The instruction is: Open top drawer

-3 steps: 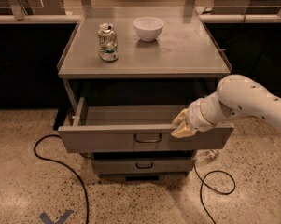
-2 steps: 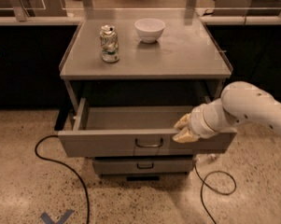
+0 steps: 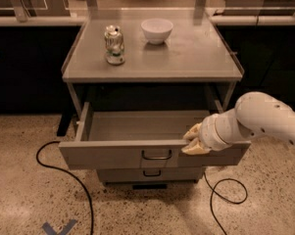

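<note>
The top drawer (image 3: 112,154) of the grey cabinet is pulled well out, showing its wide, shallow empty tray (image 3: 137,126). Its dark loop handle (image 3: 156,155) sits at the middle of the front. My gripper (image 3: 193,141) is at the drawer front's upper edge, just right of the handle, with its pale fingers (image 3: 196,148) over the rim. The white arm reaches in from the right.
A shorter lower drawer (image 3: 149,174) with a small handle is shut below. On the cabinet top (image 3: 186,58) stand a can (image 3: 114,44) and a white bowl (image 3: 157,30). Black cables (image 3: 63,173) lie on the speckled floor at left and right. Dark counters run behind.
The top drawer has slid further out toward the camera, and my gripper has moved with its front edge, toward me.
</note>
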Controlling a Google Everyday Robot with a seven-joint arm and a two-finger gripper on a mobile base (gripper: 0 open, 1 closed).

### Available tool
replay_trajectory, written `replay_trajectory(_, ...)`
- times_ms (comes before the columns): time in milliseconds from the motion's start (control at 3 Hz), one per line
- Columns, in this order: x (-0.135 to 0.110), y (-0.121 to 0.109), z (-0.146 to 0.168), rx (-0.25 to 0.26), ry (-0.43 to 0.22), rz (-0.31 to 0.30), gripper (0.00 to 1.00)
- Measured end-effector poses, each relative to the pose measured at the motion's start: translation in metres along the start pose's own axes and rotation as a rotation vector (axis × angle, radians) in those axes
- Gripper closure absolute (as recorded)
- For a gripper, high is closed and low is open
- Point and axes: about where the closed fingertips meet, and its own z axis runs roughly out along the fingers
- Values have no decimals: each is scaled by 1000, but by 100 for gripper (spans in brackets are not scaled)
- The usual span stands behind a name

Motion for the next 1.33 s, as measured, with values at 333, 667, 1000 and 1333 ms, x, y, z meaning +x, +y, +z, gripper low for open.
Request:
replay_trajectory(333,1,2,-1,0,0,0,100)
replay_trajectory(667,0,18,-7,19,-4,-10,100)
replay_trajectory(1000,1,19,-8,19,-4,-10,100)
replay_trajectory(1333,0,33,-14,36,-9,-18,100)
